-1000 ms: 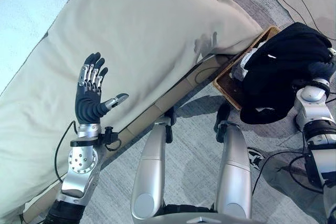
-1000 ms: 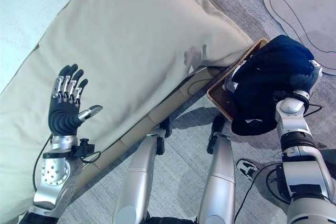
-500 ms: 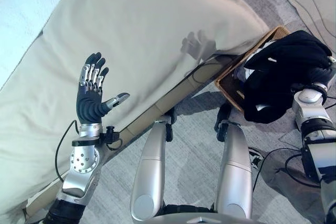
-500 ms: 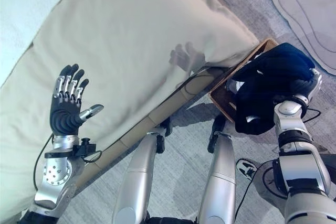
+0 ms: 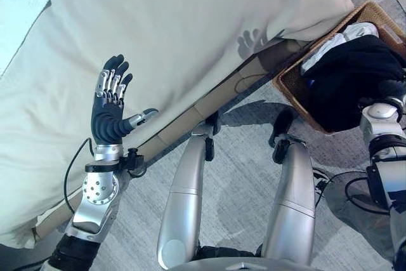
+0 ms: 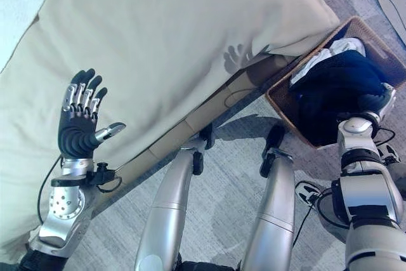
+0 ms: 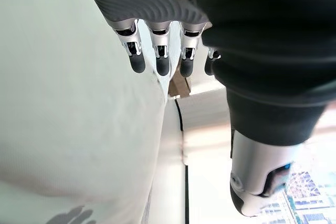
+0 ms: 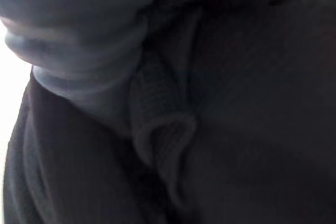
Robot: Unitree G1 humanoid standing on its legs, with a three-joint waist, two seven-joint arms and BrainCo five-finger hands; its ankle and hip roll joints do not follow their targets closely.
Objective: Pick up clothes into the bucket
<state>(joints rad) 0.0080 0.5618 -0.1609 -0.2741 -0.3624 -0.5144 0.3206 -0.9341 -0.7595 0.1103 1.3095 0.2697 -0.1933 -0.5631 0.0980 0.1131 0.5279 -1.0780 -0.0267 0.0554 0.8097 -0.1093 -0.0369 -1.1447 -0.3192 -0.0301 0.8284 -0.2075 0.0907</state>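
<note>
- right hand (image 5: 392,90) buried in dark garment (image 5: 352,74), fingers hidden, grip state cannot tell
- garment sits in wicker bucket (image 6: 279,101) on floor by bed (image 5: 190,23) corner, over white cloth (image 5: 336,39), likely being dropped
- left hand (image 5: 109,103) raised, fingers straight, holding nothing

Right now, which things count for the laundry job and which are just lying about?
Job:
dark garment, lying in the basket
white garment beside it
wicker basket
right hand, buried in the dark garment

Lying about:
beige bed
left hand, raised open
</note>
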